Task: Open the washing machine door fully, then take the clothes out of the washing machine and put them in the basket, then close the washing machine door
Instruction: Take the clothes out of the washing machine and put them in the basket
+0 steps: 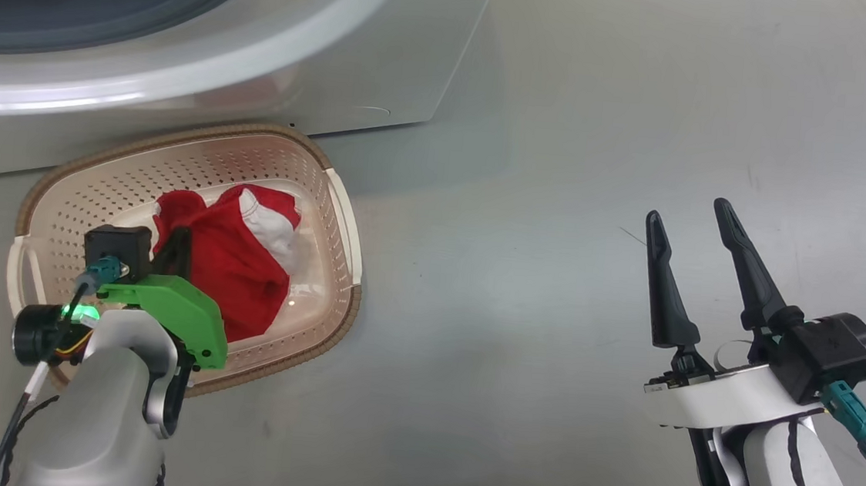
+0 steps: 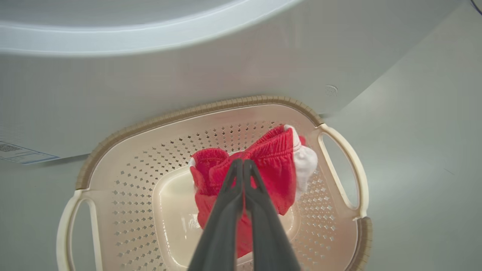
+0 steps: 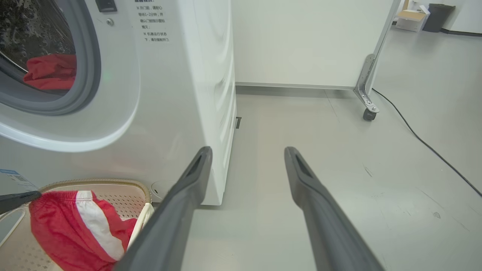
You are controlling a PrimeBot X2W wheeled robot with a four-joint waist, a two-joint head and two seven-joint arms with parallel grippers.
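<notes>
left gripper (image 2: 243, 162), fingers together, pinches a red garment (image 2: 276, 165) over the basket (image 2: 211, 108), just before the washer (image 3: 180, 82). right gripper (image 1: 686, 209) gapes wide above the floor (image 1: 553, 283). more red cloth (image 3: 51, 71) lies in the drum (image 3: 30, 34).

Red clothes (image 1: 238, 266) with white panels; cream perforated basket (image 1: 176, 169) with a brown woven-look rim; white washing machine (image 1: 387, 46), grey seal (image 3: 90, 75); pale grey floor (image 1: 559, 207).

Clothes (image 1: 245, 274) in basket (image 1: 97, 193) before washing machine (image 1: 386, 54)
</notes>
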